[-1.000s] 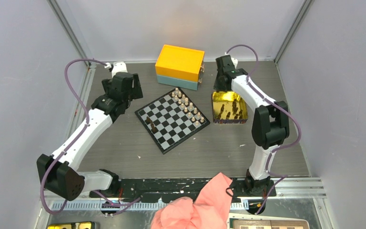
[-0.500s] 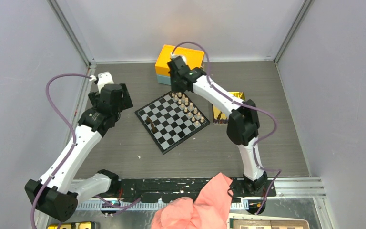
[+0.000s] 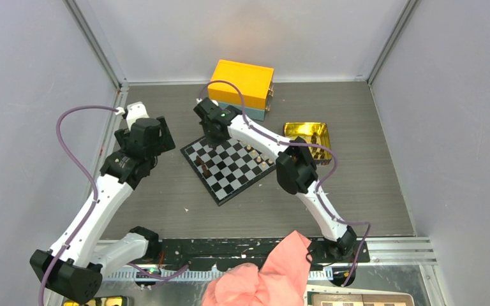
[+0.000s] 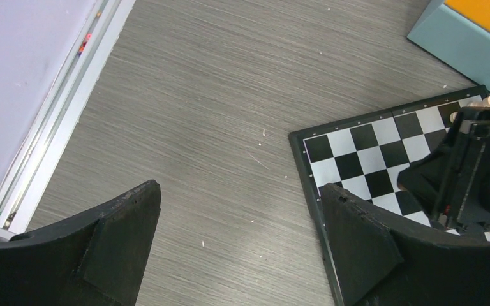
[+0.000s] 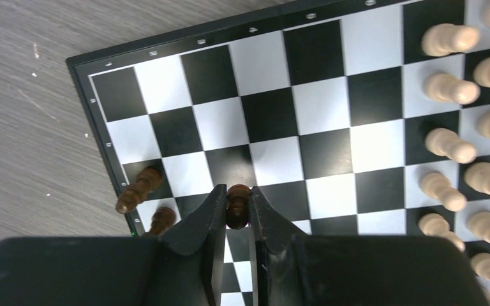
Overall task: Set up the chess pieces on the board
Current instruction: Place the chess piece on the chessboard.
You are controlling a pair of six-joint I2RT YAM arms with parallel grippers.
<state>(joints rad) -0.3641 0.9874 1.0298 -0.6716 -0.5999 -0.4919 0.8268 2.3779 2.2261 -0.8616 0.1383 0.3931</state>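
The right gripper [image 5: 236, 197] pinches a dark piece [image 5: 237, 207] over the board [image 5: 322, 105], close to its edge and just beside two dark pieces [image 5: 139, 190]. The left gripper [image 4: 239, 204] hangs wide open and empty, off the board's side

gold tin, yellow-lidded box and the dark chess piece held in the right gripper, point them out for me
gold tin [image 3: 306, 125]: top external view, on its far rim
yellow-lidded box [image 3: 241, 81]: top external view, middle of the lid
dark chess piece [image 5: 238, 207]: right wrist view, on its body just below the head

Right hand [image 5: 237, 194] pinches dark piece [image 5: 237, 207] over board [image 5: 332, 95].
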